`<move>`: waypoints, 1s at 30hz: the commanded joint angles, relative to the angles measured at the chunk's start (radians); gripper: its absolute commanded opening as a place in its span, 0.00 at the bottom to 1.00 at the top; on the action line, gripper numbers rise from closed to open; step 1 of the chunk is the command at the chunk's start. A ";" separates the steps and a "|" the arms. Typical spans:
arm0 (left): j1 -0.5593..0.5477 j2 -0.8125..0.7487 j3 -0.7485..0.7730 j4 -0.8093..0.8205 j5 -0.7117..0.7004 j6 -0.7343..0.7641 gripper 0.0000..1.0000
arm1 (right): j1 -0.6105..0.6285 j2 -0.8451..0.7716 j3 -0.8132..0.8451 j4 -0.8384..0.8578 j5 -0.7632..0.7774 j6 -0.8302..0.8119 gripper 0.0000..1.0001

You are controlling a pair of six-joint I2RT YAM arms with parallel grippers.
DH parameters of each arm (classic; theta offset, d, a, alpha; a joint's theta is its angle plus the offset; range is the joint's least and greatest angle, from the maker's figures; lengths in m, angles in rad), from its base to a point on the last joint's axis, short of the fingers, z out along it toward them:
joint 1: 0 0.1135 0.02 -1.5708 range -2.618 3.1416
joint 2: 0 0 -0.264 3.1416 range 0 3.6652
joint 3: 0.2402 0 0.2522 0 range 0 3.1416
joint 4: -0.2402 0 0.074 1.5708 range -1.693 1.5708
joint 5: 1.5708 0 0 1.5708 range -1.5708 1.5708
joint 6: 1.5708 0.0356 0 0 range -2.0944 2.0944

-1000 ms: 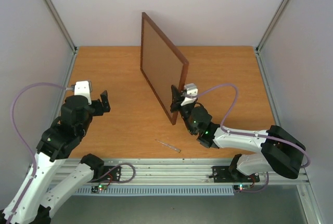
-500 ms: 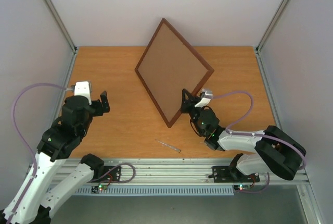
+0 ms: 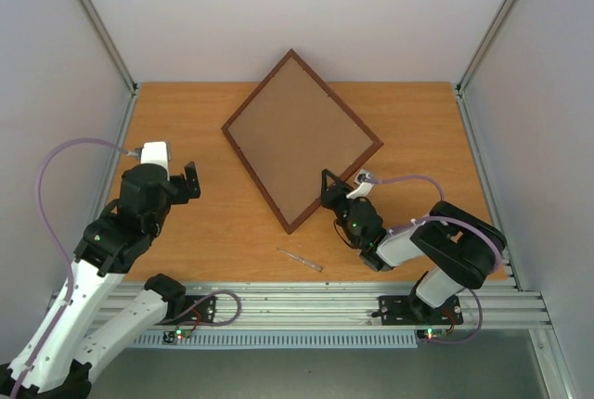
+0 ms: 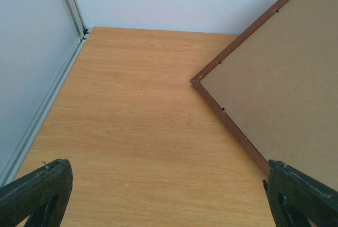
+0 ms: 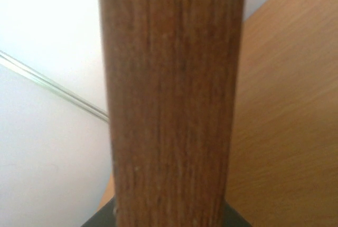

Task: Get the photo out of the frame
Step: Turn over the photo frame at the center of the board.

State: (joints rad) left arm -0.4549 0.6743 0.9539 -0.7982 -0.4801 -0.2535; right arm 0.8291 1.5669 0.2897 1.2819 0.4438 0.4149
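The frame point(image 3: 302, 135) is a thin reddish-brown wooden rectangle. Its plain brown back faces up and it is held at a tilt over the table, turned like a diamond. My right gripper point(image 3: 332, 191) is shut on its near right edge. In the right wrist view that wooden edge point(image 5: 169, 105) fills the middle, with dark finger bases just showing at the bottom. My left gripper point(image 3: 190, 181) is open and empty, left of the frame and apart from it. In the left wrist view the frame's back point(image 4: 280, 79) lies at the right. The photo is hidden.
A thin pale stick point(image 3: 299, 260) lies on the table near the front edge, between the arms. Grey walls with metal rails point(image 3: 107, 46) close in the left, right and back sides.
The frame has swung from standing upright on its edge down to the left, and its back now faces up. My right gripper has kept its hold and dropped lower. The left arm has shifted slightly.
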 commanded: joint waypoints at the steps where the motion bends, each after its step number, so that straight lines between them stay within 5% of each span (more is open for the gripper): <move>1: 0.003 0.005 0.003 0.024 -0.014 0.005 0.99 | -0.003 0.050 -0.012 0.078 0.004 0.085 0.16; 25: 0.002 0.054 0.008 0.016 0.001 0.005 0.99 | -0.012 0.192 -0.024 0.076 0.036 0.215 0.52; 30: 0.003 0.069 0.022 0.001 0.033 -0.015 0.99 | -0.012 0.154 -0.013 -0.034 0.000 0.270 0.56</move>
State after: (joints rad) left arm -0.4549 0.7296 0.9539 -0.8021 -0.4767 -0.2543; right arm 0.8227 1.7603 0.2623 1.2808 0.4480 0.6586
